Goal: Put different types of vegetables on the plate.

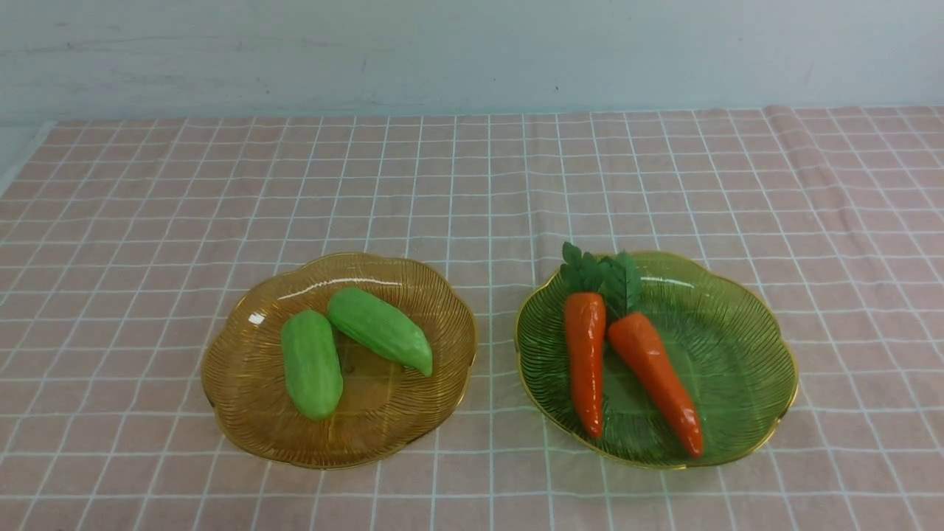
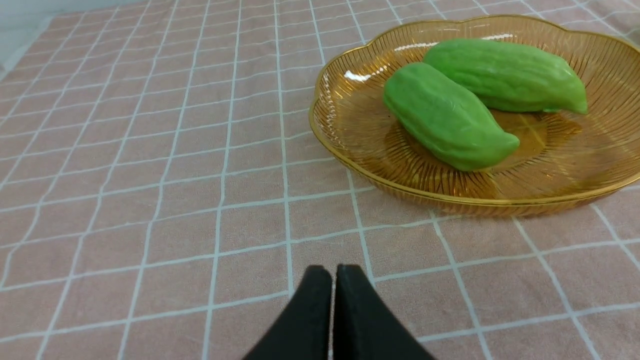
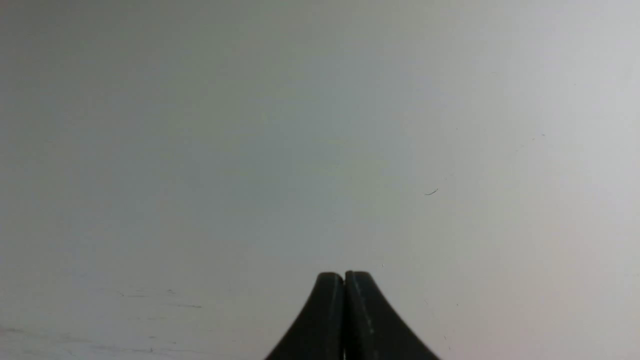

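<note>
Two light-green gourds (image 1: 312, 363) (image 1: 380, 330) lie side by side in an amber plate (image 1: 243, 391) at the left. Two orange carrots (image 1: 585, 358) (image 1: 656, 380) with dark green leaf tops lie in a green plate (image 1: 737, 346) at the right. Neither gripper shows in the front view. In the left wrist view my left gripper (image 2: 333, 272) is shut and empty, low over the cloth, apart from the amber plate (image 2: 350, 125) and its two gourds (image 2: 445, 117) (image 2: 505, 75). In the right wrist view my right gripper (image 3: 344, 276) is shut and empty, facing a blank grey-white surface.
A pink cloth with a white grid (image 1: 472, 184) covers the table up to a pale wall (image 1: 472, 51) at the back. The cloth's left edge (image 1: 22, 162) shows at the far left.
</note>
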{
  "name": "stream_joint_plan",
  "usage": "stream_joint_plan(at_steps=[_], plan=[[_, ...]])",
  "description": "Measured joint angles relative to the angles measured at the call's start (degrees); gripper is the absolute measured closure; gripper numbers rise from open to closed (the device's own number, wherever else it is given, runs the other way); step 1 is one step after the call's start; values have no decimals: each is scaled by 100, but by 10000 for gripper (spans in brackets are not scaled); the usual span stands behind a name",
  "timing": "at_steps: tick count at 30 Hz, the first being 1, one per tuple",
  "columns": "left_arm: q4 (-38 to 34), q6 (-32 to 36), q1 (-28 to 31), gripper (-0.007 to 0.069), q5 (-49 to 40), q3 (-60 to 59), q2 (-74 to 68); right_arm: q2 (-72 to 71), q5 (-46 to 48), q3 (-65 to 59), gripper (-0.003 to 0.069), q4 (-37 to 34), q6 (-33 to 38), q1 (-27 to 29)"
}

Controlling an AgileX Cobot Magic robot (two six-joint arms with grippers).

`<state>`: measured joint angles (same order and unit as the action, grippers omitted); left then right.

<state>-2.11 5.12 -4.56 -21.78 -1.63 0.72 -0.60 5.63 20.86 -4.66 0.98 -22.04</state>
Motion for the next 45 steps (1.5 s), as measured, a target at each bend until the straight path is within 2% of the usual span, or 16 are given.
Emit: stream_joint_plan(at_steps=[26, 28, 31, 36, 39, 45], plan=[[-5, 0, 0, 628, -6, 0, 0, 0, 115, -7, 674, 109, 57, 8], [-5, 0, 0, 628, -6, 0, 0, 0, 356, -126, 674, 255, 92, 164], [-5, 0, 0, 628, -6, 0, 0, 0, 917, -601, 674, 466, 104, 883], [-5, 0, 0, 628, -6, 0, 0, 0, 1275, -1745, 674, 466, 99, 1871], [-5, 0, 0, 628, -6, 0, 0, 0, 1451, -2215, 674, 466, 5, 2148], [-5, 0, 0, 628, -6, 0, 0, 0, 1655, -2244, 674, 466, -50, 2204]])
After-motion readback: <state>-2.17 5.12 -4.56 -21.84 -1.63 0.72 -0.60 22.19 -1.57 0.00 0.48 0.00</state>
